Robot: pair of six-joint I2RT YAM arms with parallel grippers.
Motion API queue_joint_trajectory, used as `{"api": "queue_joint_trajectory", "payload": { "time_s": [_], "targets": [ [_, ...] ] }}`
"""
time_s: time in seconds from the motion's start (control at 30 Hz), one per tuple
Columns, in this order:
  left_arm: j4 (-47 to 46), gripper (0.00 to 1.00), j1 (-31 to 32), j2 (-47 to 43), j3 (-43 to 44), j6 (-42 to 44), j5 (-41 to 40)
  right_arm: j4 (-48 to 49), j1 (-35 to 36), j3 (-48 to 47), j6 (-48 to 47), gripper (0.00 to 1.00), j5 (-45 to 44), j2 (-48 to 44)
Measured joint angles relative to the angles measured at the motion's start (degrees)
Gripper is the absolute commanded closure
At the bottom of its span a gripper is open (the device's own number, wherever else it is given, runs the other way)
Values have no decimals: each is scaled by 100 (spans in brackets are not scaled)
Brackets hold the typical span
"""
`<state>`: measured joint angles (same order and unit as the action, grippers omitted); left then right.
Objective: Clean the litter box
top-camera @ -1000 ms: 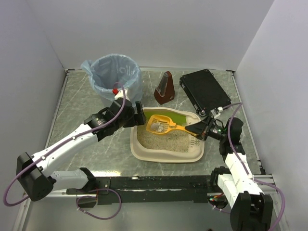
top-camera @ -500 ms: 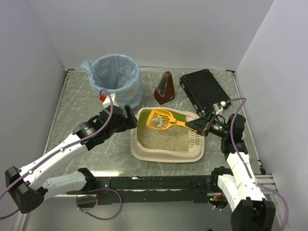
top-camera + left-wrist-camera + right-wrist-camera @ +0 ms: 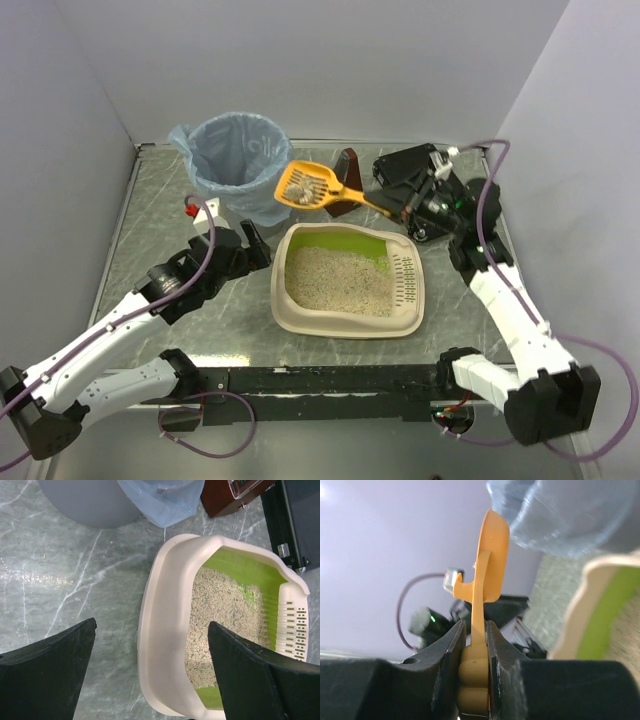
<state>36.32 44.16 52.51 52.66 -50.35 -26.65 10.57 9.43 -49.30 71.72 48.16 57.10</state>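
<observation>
Two arms are reaching over a grey marbled table (image 3: 170,200) in the top view. At table centre the litter box (image 3: 283,300) is sitting flat with sandy grey litter lying inside. Its lime-green end wall is facing 12 o'clock, and its slotted ledge (image 3: 405,275) is running along the 3 o'clock side.

At 1 o'clock from the box the right gripper (image 3: 398,212) is pinching its jaws tight on the handle of an orange slotted scoop (image 3: 304,186). The right wrist view is showing both fingers (image 3: 451,645) pressing that handle, with the scoop (image 3: 492,545) seen edge-on. The scoop head is hanging in the air at 11 o'clock from the box, just beside the 3 o'clock rim of the blue-bag-lined bin (image 3: 238,160). Grey-white litter clumps are lying in the scoop head.

At 9 o'clock from the box the left gripper (image 3: 255,243) is hovering with jaws spread wide, gripping nothing. In the left wrist view the box's cream wall (image 3: 162,630) is showing between its black fingers (image 3: 50,675).

A brown wedge-shaped object (image 3: 347,165) is standing at 12 o'clock from the box, behind the scoop handle. A flat black case (image 3: 395,168) is lying at 1 o'clock, partly under the right arm.
</observation>
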Motion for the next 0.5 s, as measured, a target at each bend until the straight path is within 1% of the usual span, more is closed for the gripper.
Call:
{"api": "queue_joint_trajectory", "payload": {
  "time_s": [0.1, 0.23, 0.37, 0.47, 0.5],
  "targets": [
    [46, 3, -24, -107, -9, -4, -44, -48, 269, -662, 168, 100, -289, 595],
    [192, 3, -39, -170, -74, -59, -101, -205, 634, -1821, 234, 100, -577, 1679],
    [291, 3, -57, -326, -229, -155, -103, -800, 1040, -3477, -79, 100, -855, 2942],
    [470, 3, -63, -525, -323, -236, -61, -1386, 1403, -4647, -557, 100, -1252, 3814],
    [544, 3, -66, -575, -330, -291, -57, -1589, 1473, -4892, -743, 100, -1360, 4009]
  ]
}}
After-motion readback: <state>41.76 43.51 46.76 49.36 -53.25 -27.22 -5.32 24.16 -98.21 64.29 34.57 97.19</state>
